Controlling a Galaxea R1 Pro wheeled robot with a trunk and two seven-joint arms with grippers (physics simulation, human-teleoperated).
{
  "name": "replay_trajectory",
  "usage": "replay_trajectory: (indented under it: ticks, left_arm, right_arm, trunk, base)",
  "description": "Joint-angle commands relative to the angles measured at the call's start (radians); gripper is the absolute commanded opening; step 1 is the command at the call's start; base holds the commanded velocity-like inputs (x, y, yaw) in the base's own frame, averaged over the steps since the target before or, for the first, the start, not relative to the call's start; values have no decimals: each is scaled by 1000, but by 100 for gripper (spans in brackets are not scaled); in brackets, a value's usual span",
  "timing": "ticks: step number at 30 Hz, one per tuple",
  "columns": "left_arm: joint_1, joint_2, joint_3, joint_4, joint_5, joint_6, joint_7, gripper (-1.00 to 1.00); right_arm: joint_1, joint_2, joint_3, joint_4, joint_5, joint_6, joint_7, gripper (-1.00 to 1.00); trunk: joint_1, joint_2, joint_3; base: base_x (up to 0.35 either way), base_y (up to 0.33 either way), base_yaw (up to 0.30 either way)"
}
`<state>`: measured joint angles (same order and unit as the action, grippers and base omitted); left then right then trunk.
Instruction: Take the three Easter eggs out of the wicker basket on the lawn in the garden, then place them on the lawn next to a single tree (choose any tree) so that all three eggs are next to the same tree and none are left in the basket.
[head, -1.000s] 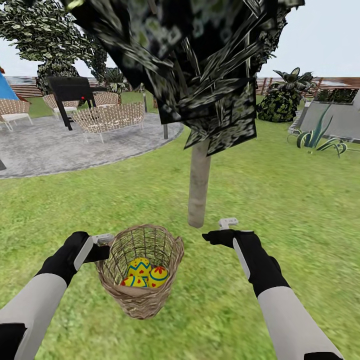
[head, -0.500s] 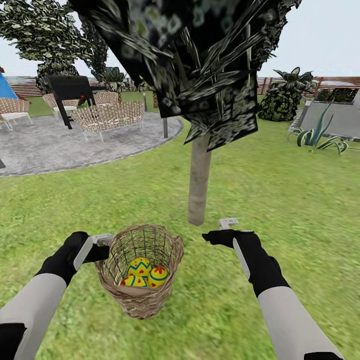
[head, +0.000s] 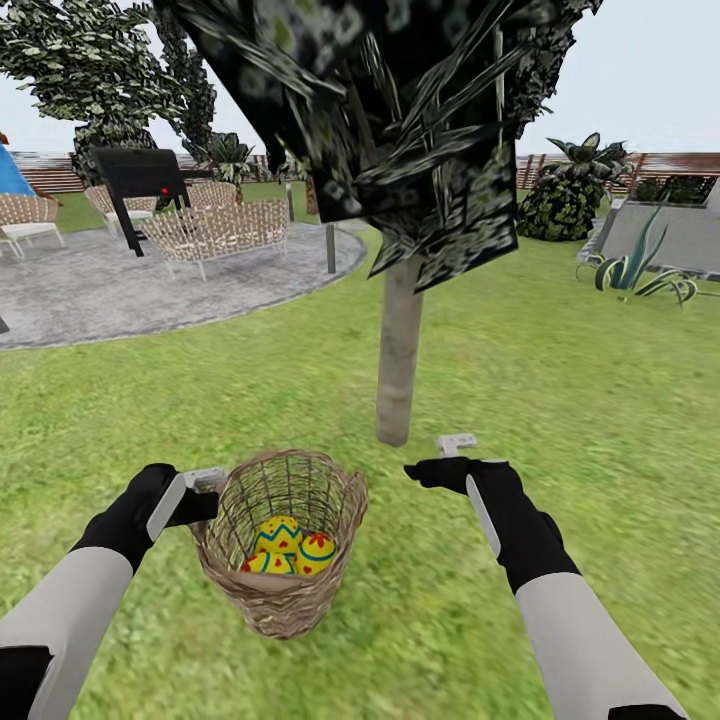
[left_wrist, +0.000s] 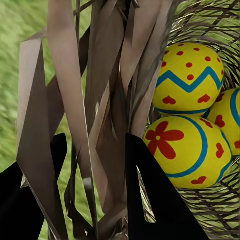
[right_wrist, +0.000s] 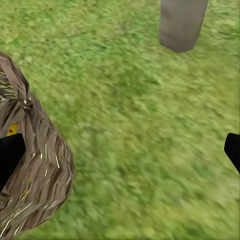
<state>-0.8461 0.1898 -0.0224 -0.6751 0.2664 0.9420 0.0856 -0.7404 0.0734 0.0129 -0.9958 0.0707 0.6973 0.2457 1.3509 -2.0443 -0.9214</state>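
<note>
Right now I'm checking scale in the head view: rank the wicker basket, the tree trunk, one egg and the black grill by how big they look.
1. wicker basket
2. tree trunk, much smaller than the basket in apparent area
3. black grill; it stands far off, so it only looks small
4. one egg

My left gripper (head: 205, 490) holds the wicker basket (head: 283, 600) upright by its left rim over the lawn (head: 560, 380). Three yellow Easter eggs (head: 290, 548) lie inside. The tree (head: 398, 360) stands just beyond, to the right.

Three Easter eggs (head: 290, 550), one wicker basket (head: 283, 590), one grey-trunked tree (head: 398, 360), two grippers.
</note>
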Motion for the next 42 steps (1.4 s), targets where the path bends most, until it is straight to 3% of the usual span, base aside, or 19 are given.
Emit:
replay_trajectory:
  ticks: [1,11,28,29,30,31,32,33,34,36,38,40,42]
  left_arm:
    - [-1,1,-2,-1,19,3,9,-100]
    - [-1,0,-2,-1,19,3,9,-100]
    - [-1,0,-2,0,17,4,9,-100]
    - [-1,0,-2,0,17,4,9,-100]
    - [-1,0,-2,-1,17,4,9,-100]
    - [-1,0,-2,-1,17,4,9,-100]
    - [-1,0,-2,-1,17,4,9,-100]
    - [-1,0,-2,-1,17,4,9,-100]
    - [-1,0,-2,-1,17,4,9,-100]
    - [-1,0,-2,-1,17,4,9,-100]
    - [-1,0,-2,-1,17,4,9,-100]
    - [-1,0,-2,0,17,4,8,-100]
    - [-1,0,-3,0,19,4,8,-100]
  right_arm:
    - [-1,0,-1,-1,8,4,6,100]
    - [-1,-1,-1,-1,8,3,6,100]
    - [-1,-1,-1,1,7,1,4,100]
    - [-1,-2,-16,3,6,1,0,100]
    - [-1,-6,-61,4,7,1,-2,100]
    - [-1,-24,-134,4,7,2,5,100]
    - [-1,-50,-175,3,7,3,10,100]
    - [-1,-98,-196,2,3,6,24,100]
    - [-2,-189,-213,16,-3,10,111,100]
    - [-9,-258,-285,89,-4,13,245,100]
    - [-29,-338,-319,219,-4,12,418,100]
    - [-54,-383,-331,291,-2,12,569,100]
    - [-61,-402,-345,300,2,8,725,100]
  trunk:
    - [4,-8,-4]
    - [42,-78,-35]
    - [42,-78,-35]
    - [42,-78,-35]
    - [42,-78,-35]
    - [42,-78,-35]
    - [42,-78,-35]
    - [42,-78,-35]
    - [42,-78,-35]
    - [42,-78,-35]
    - [42,-78,-35]
    - [42,-78,-35]
    - [42,-78,-35]
  base:
    - [0,0,0]
    - [0,0,0]
    - [266,0,0]
    - [337,0,0]
    - [337,0,0]
    - [337,0,0]
    - [337,0,0]
    - [337,0,0]
    - [337,0,0]
    - [337,0,0]
    - [337,0,0]
    - [337,0,0]
    - [337,0,0]
